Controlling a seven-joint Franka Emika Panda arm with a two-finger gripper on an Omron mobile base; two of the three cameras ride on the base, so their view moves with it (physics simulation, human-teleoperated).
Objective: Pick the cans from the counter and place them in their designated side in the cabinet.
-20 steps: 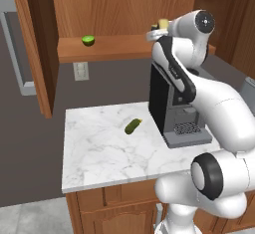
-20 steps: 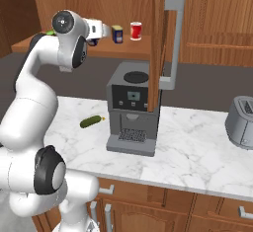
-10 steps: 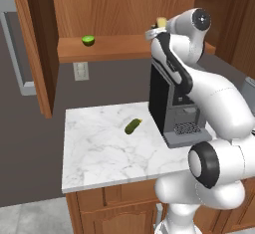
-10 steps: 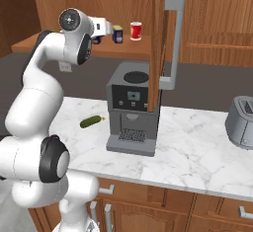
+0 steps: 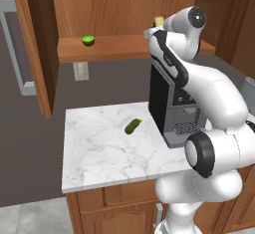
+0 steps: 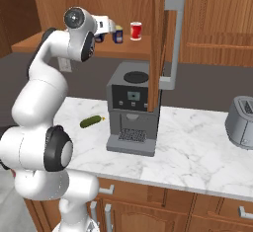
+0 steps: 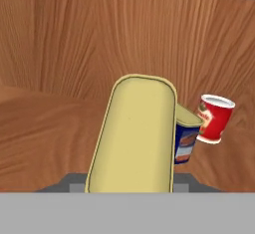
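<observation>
Cans meet on the cabinet shelf (image 6: 59,46): the arm has pushed further in over the last second, its jaws (image 7: 130,185) closed narrow on a yellow-topped can (image 7: 134,133), whose lid looms large in the hand view. Just beyond it and to its right in that view stands the second blue can (image 7: 185,139), already on the shelf, with a red-and-white can (image 6: 136,30) a little further along. From the right base view the hand has crept rightward along the shelf since a second ago, closing on the blue can there. By the look of it this is the last delivery: no can is left on the marble bench (image 5: 99,153), where a green pickle (image 5: 132,126) lies beside the coffee machine (image 6: 132,108). A lime (image 5: 88,40) sits at the shelf's far left. Release is still to come.
</observation>
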